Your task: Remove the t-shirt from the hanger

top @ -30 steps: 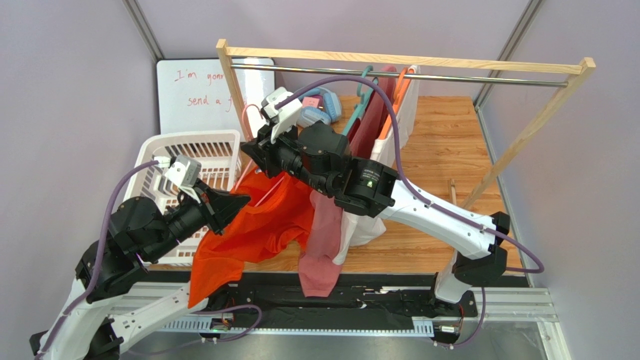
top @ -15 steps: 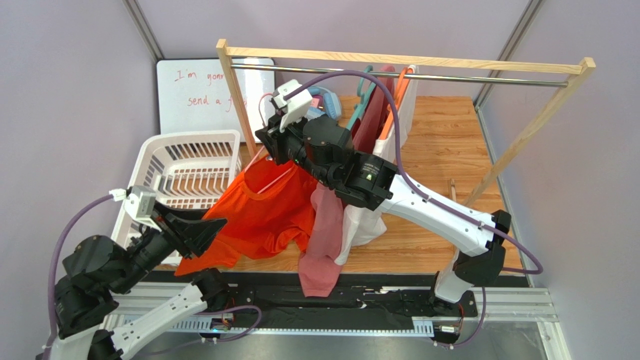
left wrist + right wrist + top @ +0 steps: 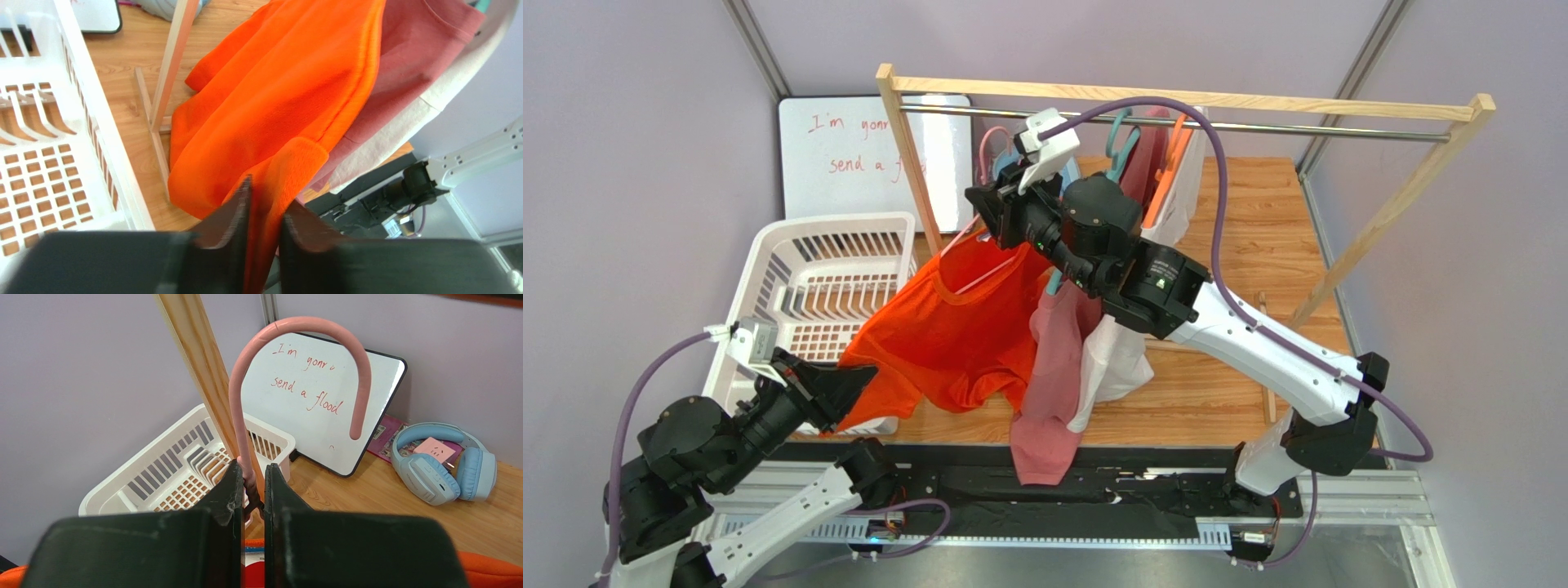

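Note:
An orange t-shirt (image 3: 946, 331) hangs stretched between my two grippers, below the pink hanger (image 3: 987, 145). My right gripper (image 3: 995, 211) is shut on the hanger's neck; in the right wrist view the pink hook (image 3: 294, 343) curves up above the jaws (image 3: 251, 478). My left gripper (image 3: 852, 382) is shut on the shirt's sleeve, low and left near the table's front edge. In the left wrist view the orange cloth (image 3: 288, 92) runs up from between the fingers (image 3: 265, 208).
A white basket (image 3: 817, 288) sits left of the shirt. A wooden rack (image 3: 916, 159) with a metal rail carries a pink, a white and further garments (image 3: 1063, 368) on hangers. A whiteboard (image 3: 854, 153) and blue headphones (image 3: 445, 462) lie at the back.
My right gripper has lifted the hanger up and right, toward the rail. My left gripper has pulled the shirt's sleeve down and left, toward the front, stretching the shirt.

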Robot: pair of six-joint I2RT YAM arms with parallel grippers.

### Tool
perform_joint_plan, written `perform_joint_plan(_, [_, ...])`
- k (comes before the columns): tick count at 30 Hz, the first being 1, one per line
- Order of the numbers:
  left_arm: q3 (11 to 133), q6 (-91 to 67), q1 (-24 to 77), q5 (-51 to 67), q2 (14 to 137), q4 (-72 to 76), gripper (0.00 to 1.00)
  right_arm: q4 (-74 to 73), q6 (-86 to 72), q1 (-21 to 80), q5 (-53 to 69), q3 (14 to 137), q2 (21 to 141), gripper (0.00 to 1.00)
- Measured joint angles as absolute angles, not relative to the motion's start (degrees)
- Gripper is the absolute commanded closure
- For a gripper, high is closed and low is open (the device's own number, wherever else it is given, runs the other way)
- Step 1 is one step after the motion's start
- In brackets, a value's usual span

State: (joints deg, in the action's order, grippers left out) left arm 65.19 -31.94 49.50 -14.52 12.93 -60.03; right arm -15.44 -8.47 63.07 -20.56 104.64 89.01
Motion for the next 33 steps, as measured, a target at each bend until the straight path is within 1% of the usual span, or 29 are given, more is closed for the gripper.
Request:
perform_joint_plan(1, [65.2, -32.1, 49.5, -15.2, 12.9, -60.5, 1.00, -15.3, -8.6, 62.9, -20.6, 104.4, 88.7, 1.00])
perform_joint_plan(8, [65.8, -34.5, 49.5, -20.9, 10.9, -62.9, 1.00, -14.0, -10.7, 61.3, -20.7, 101.1, 86.6, 1.00])
perform_joint_plan(16, [67.1, -37.1, 49.5, -28.8, 0.7, -64.6, 1.00, -12.7, -14.8, 59.8, -23.9, 97.6, 85.1, 1.00])
perform_joint_plan(24, [69.6, -37.6, 49.6, -33.3, 0.5, -67.9, 1.00, -10.4, -20.0, 58.0, -27.4, 92.7, 81.2, 1.00])
perform_joint_plan(33, [68.9, -37.8, 49.6, -33.4, 0.5, -68.4, 1.00, -8.7, -25.9, 56.1, -24.6, 90.1, 78.3, 1.00])
